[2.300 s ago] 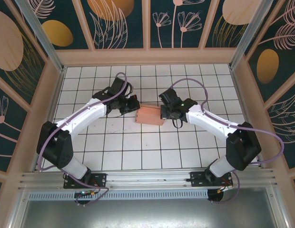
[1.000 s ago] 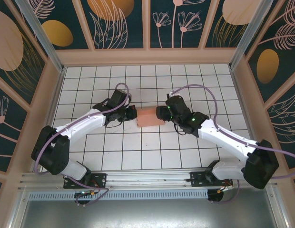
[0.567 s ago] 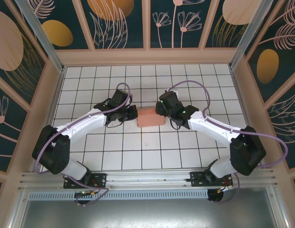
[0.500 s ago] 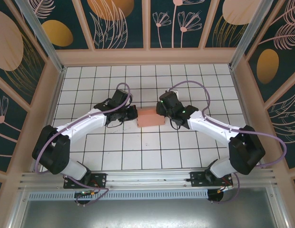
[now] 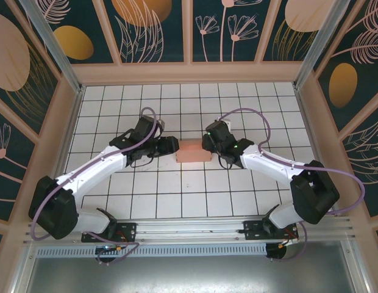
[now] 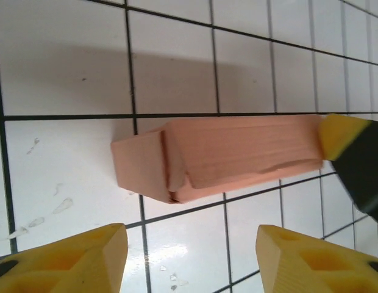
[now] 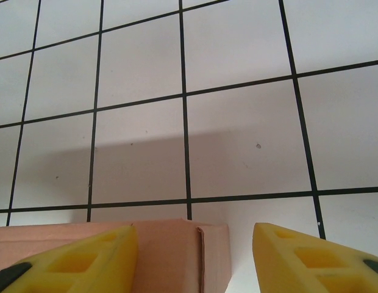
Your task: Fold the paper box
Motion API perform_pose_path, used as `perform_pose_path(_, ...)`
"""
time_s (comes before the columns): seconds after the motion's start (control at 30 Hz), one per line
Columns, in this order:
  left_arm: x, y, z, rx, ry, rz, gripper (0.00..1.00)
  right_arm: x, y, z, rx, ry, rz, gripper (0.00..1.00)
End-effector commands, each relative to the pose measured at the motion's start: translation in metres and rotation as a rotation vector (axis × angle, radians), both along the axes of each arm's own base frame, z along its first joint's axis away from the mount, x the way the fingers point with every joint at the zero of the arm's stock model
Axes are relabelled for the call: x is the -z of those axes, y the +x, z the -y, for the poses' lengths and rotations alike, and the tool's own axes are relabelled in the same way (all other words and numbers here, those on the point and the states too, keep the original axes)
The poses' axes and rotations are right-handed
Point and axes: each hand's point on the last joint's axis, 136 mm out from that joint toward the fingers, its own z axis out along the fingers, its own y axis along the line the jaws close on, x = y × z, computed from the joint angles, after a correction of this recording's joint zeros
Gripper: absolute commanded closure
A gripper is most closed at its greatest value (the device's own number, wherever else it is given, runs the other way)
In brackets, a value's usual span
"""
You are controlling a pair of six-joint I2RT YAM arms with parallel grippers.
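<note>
The paper box [image 5: 192,151] looks light, thin and crushable; best pinched gently at its short ends. The left gripper [image 6: 189,244] and right gripper [image 7: 195,237] flank it, both parted and empty.

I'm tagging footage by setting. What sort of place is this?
Probably a purpose-built robot test booth: a white gridded tabletop, patterned wall panels boxing it in, and an aluminium rail carrying both arm bases.

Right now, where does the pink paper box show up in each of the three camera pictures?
Top external: paper box at the middle of the tiled table.
Left wrist: paper box mid-picture, slightly slanted.
Right wrist: paper box along the bottom edge, left half.
Shared landmark: the tiled table's black grid.
</note>
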Motion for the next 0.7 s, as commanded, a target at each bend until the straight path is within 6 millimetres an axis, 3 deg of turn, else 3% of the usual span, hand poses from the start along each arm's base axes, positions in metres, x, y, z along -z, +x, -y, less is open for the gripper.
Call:
perform_pose_path(0.0, -0.012, 0.004, 0.009, -0.031, -0.087, 0.003, 0.33, 0.012, -0.002, 0.003, 0.024, 0.011, -0.020, 0.47)
perform_pose_path(0.17, 0.008, 0.022, 0.004, -0.087, -0.061, -0.029, 0.33, 0.012, -0.005, 0.006, 0.022, 0.013, -0.020, 0.47)
perform_pose_path(0.37, 0.029, 0.031, -0.002, -0.115, 0.006, -0.047, 0.54, 0.014, -0.007, 0.008, 0.020, 0.016, -0.028, 0.47)
perform_pose_path(0.5, 0.067, 0.012, -0.009, -0.119, 0.017, -0.121, 0.66, 0.014, -0.008, 0.009, 0.019, 0.019, -0.030, 0.47)
perform_pose_path(0.67, 0.089, -0.003, -0.013, -0.121, 0.008, -0.168, 0.70, 0.005, -0.006, 0.003, -0.005, 0.050, -0.013, 0.47)
